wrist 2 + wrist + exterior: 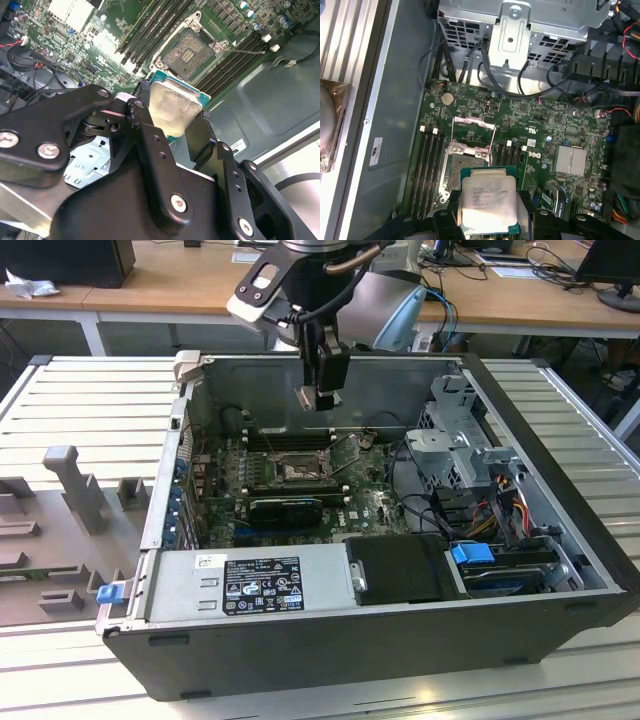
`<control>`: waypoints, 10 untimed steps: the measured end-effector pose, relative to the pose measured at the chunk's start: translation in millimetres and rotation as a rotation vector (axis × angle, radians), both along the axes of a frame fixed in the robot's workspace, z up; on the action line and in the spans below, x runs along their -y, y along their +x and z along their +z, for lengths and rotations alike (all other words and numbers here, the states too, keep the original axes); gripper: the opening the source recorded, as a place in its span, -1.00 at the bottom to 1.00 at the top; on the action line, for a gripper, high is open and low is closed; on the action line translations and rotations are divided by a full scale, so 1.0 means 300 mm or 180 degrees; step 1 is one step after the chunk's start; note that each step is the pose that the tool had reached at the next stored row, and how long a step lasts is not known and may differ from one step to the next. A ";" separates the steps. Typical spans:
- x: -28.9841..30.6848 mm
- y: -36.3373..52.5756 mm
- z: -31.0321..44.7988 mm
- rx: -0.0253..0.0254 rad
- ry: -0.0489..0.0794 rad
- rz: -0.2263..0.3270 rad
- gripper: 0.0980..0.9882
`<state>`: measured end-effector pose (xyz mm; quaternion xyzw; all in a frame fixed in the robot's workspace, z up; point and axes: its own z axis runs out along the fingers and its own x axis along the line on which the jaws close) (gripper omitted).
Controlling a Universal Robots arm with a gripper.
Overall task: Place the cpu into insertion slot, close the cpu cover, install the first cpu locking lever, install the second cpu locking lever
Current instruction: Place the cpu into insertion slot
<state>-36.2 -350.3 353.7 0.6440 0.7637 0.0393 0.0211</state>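
One claw [318,395] hangs in the upper middle of the exterior view, above the open case [400,650], clenched on the cpu [488,205] by two opposite edges. In both wrist views the chip lies flat between the black fingers [141,112]. Its metal top faces the cameras and its green border shows round the lid. It is held in the air, clear of the green board [540,125] and apart from the slot [191,51].

The slot's dark contact field is uncovered. It sits near the middle of the exterior view, between rows of long memory slots [150,30]. The cover [466,150] is swung open from one edge of the slot. A thin metal lever [245,50] reaches out sideways from the slot across the board.

The case rests on a slatted worktop [80,390], and grey fixtures [70,485] stand on it at the exterior view's left.
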 end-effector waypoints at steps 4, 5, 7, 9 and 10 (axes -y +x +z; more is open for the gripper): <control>0.000 0.000 -0.012 0.0000 0.0000 0.0000 -0.03; 0.000 0.000 -0.016 0.0000 0.0000 0.0000 -0.03; 0.000 0.000 -0.022 0.0000 0.0000 0.0000 -0.03; 0.000 0.000 -0.027 0.0000 0.0000 0.0000 -0.03; 0.000 0.000 -0.030 0.0000 -0.0001 -0.0008 -0.03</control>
